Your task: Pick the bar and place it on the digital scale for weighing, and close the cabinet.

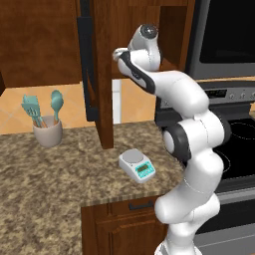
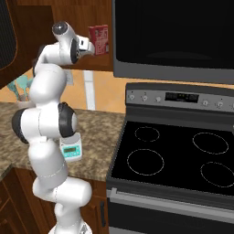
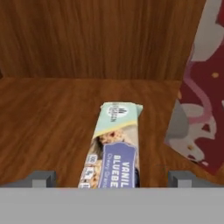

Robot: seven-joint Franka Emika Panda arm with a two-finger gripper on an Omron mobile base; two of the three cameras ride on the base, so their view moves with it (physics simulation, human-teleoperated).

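The bar [image 3: 116, 146], a pale wrapper with a blue label, lies flat on the wooden shelf inside the cabinet [image 3: 100, 39]. My gripper [image 3: 113, 178] is open, one fingertip on each side of the bar's near end, with no contact that I can see. The cabinet door [image 1: 102, 74] stands swung open over the counter, its long black handle [image 1: 85, 60] facing left. My arm reaches up into the cabinet behind that door. The digital scale [image 1: 137, 164] sits on the granite counter below, with nothing on its round plate; it also peeks out beside my arm [image 2: 71, 150].
A tall red box [image 3: 199, 100] stands on the shelf just right of the bar, also seen as the red box [image 2: 99, 39] at the cabinet's edge. A holder with teal utensils [image 1: 47, 130] is at the counter's left. The stove [image 2: 173, 155] and microwave [image 2: 173, 36] lie to the right.
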